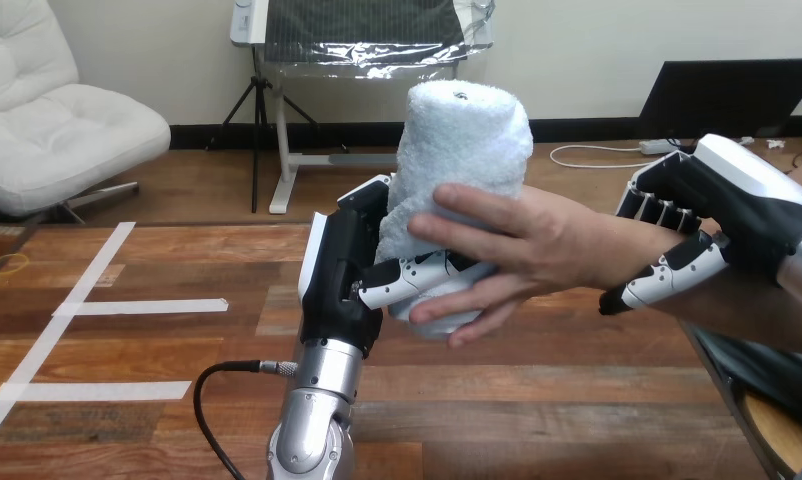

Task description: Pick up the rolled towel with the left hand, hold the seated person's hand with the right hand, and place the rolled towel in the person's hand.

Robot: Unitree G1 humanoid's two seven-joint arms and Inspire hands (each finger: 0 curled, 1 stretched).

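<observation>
The rolled towel stood upright above the wooden tabletop, lifted clear of it in the robot's left hand. That hand clasped the towel's lower half from the left. Its thumb lay across the front of the towel and its fingers curled round the towel's left side, so the fingers were clamped on the towel.

The person's hand reached in from the right of the towel and lay on its front face. Its fingers spread across the towel's lower half, over the tip of the robot's thumb, and its thumb touched the towel's base. Both the left hand and the person's hand were therefore on the towel.

Further right of the towel, the robot's right hand gripped the person's wrist. Its fingers were curled over the top of the wrist and its thumb lay across the near side. White tape strips lay on the tabletop well left of the towel.
</observation>
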